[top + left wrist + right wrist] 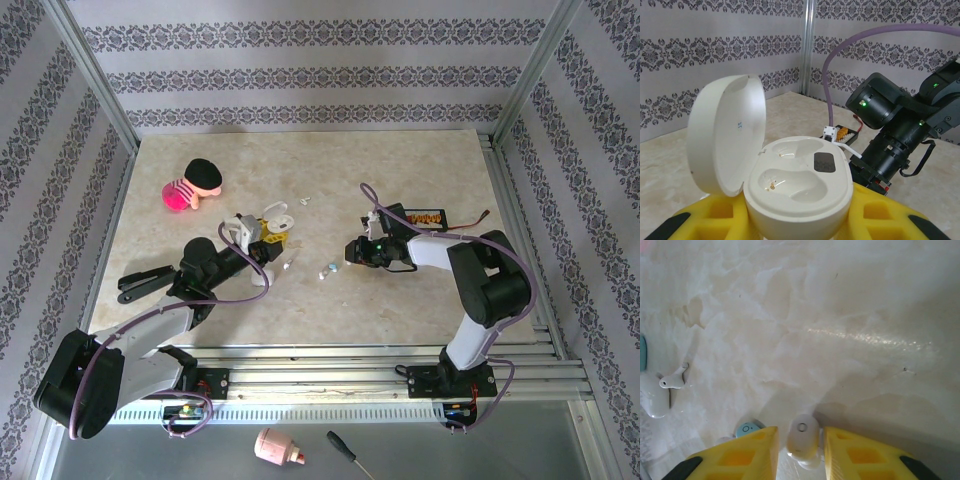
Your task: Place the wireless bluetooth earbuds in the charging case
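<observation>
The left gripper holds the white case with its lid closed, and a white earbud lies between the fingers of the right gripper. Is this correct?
Not quite: the lid is open, as the left wrist view shows. The left gripper holds the white case with its lid open, and a white earbud lies between the fingers of the right gripper.

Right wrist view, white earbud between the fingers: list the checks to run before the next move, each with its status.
1. Lid of the charging case open: ok.
2. Both wells of the case empty: ok.
3. Grip of the left gripper on the case: ok.
4. Position of the white earbud between the jaws of the right gripper: ok.
5. Jaws firmly pinching it: not yet.
6. Clearance from the pale blue earbud: not ok, it lies right beside one jaw.
</observation>
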